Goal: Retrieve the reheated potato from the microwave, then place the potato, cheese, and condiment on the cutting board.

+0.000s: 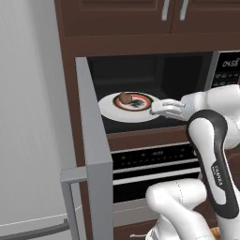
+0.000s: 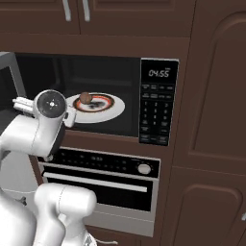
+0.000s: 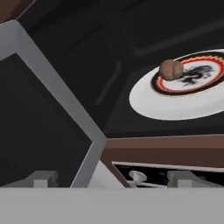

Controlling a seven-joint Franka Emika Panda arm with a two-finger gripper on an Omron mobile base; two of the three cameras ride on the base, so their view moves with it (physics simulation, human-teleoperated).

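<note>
One potato (image 1: 124,98), long axis roughly level across plate (image 1: 108,110), inside open microwave (image 2: 158,103); gripper (image 1: 158,108) still outside, short of plate, jaw state unclear.

Just ahead of my gripper, a white round plate (image 1: 133,105) with a red, black and white pattern at its middle lies flat, its near rim close to my gripper in the left base view. Below my gripper runs the oven (image 2: 101,185): a black control strip with a silver knob (image 2: 143,168) toward its right end, a silver handle bar (image 2: 94,182) across the dark door beneath. Above me hang dark brown cabinet doors (image 1: 117,16) with silver pulls (image 1: 166,9). Off to my right stands a tall brown cabinet panel (image 2: 214,125). To my left is a pale grey fridge (image 1: 30,117).
</note>
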